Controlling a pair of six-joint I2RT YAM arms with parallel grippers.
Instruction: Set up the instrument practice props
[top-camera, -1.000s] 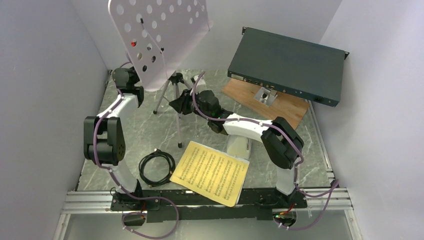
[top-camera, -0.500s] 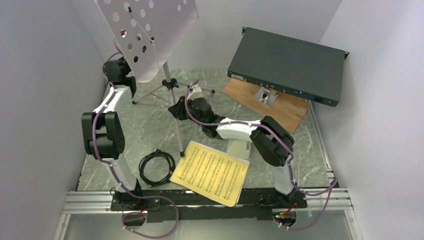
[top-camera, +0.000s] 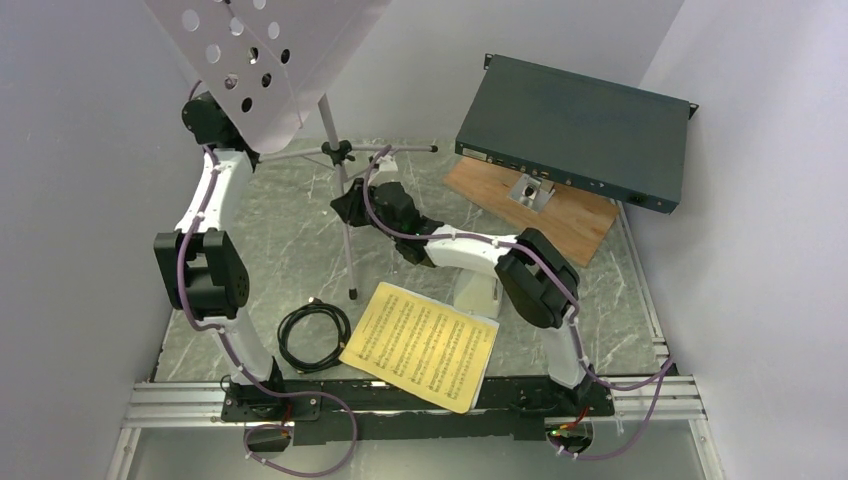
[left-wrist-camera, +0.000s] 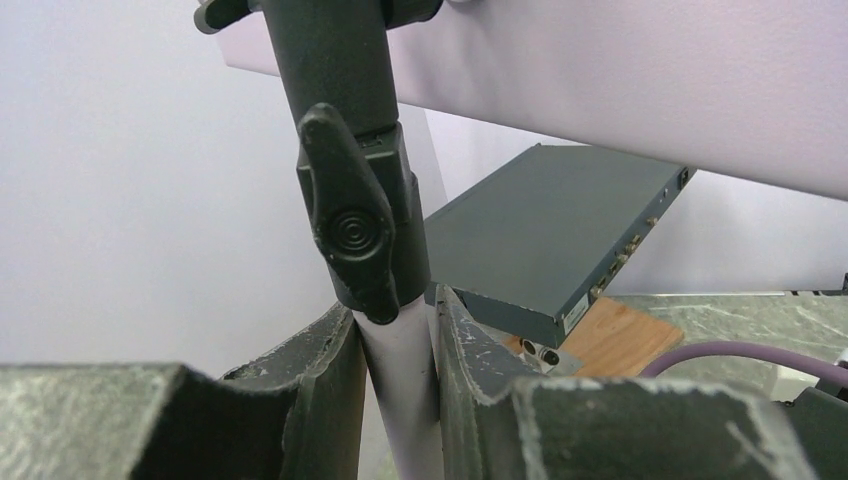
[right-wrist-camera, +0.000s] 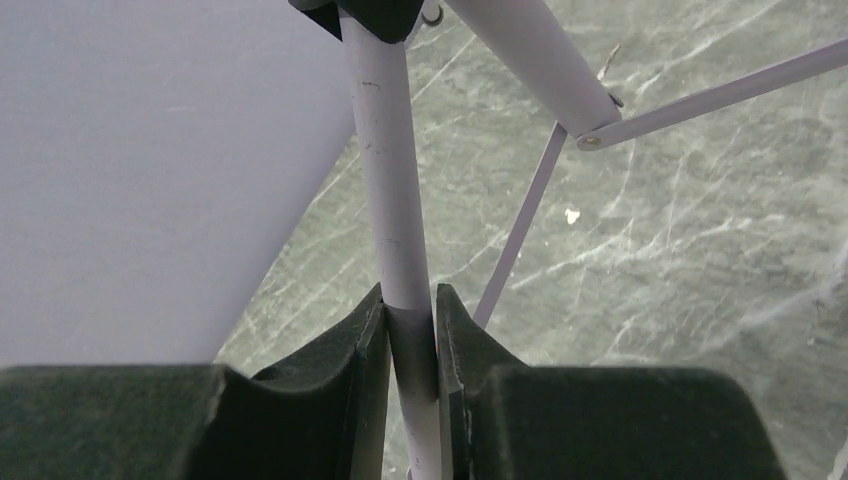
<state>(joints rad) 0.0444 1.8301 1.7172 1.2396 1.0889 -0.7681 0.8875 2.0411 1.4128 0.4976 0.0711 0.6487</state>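
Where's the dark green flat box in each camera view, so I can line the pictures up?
Top external: green box at upper right, by the back wall.
Left wrist: green box right of centre, behind the stand pole.
Right wrist: not in it.
Shared landmark: the stand pole, visible in all three.

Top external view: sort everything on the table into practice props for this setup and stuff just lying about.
Props for the job:
music stand
sheet music
small white metronome

Lying about:
coiled black cable
dark-green metal box
wooden board under it
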